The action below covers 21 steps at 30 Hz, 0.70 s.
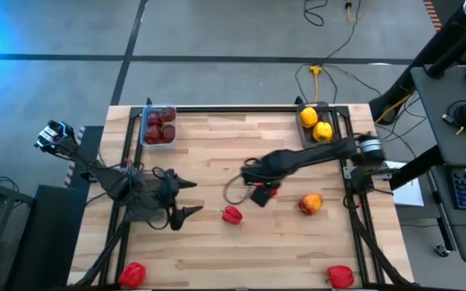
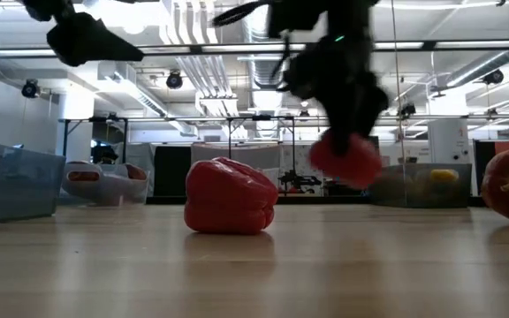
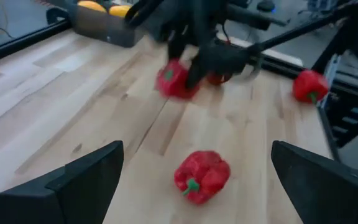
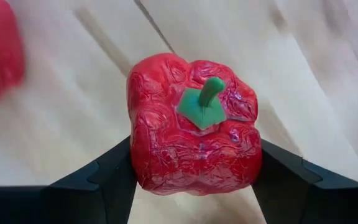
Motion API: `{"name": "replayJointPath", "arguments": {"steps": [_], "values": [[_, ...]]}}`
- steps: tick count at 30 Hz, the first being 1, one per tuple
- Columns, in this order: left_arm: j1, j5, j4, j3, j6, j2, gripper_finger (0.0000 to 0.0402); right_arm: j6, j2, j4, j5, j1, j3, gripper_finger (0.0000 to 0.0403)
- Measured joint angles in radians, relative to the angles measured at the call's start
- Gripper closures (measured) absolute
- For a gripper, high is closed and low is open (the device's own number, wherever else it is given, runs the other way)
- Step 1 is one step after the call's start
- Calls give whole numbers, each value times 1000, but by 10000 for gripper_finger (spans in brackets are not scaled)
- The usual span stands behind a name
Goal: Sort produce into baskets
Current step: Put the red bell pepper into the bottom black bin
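My right gripper [image 1: 264, 192] hangs over the table's middle, shut on a red pepper [image 4: 193, 127] with a green stem. A second red pepper [image 1: 231, 214] sits on the wood just near-left of it, in front of my left gripper [image 1: 197, 197], which is open and empty above the table. An orange-red piece [image 1: 311, 204] rests to the right. Two more red peppers lie at the near left [image 1: 132, 273] and near right [image 1: 341, 276] corners. One basket [image 1: 146, 129] at the far left holds maroon pieces; another [image 1: 304, 133] at the far right holds yellow ones. My right gripper pinches the red pepper by two opposite sides [image 4: 138, 168] between its two fingers. The fingers come from above, pointing down. The pepper sits stem up and is lifted clear of the table [image 2: 347, 161].
The table's black frame rails run along its left and right edges [image 1: 354, 218]. Bare wood lies across the middle and the near centre. Cables trail on the floor beyond the far edge, and a desk with a keyboard stands to the right.
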Motion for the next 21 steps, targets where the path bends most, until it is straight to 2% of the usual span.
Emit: {"name": "replayJointPath", "arguments": {"steps": [5, 12, 18, 21], "values": [[14, 35, -47, -3, 12, -18, 4, -139, 178, 5, 4, -12, 192, 151], [14, 38, -62, -17, -6, -23, 3, -277, 321, 3, 9, -26, 375, 146], [18, 71, -59, -20, -47, -20, 3, -366, 412, 4, 11, -25, 506, 91], [51, 146, -37, -20, -49, 1, 3, -394, 426, 2, 11, -22, 547, 55]]}}
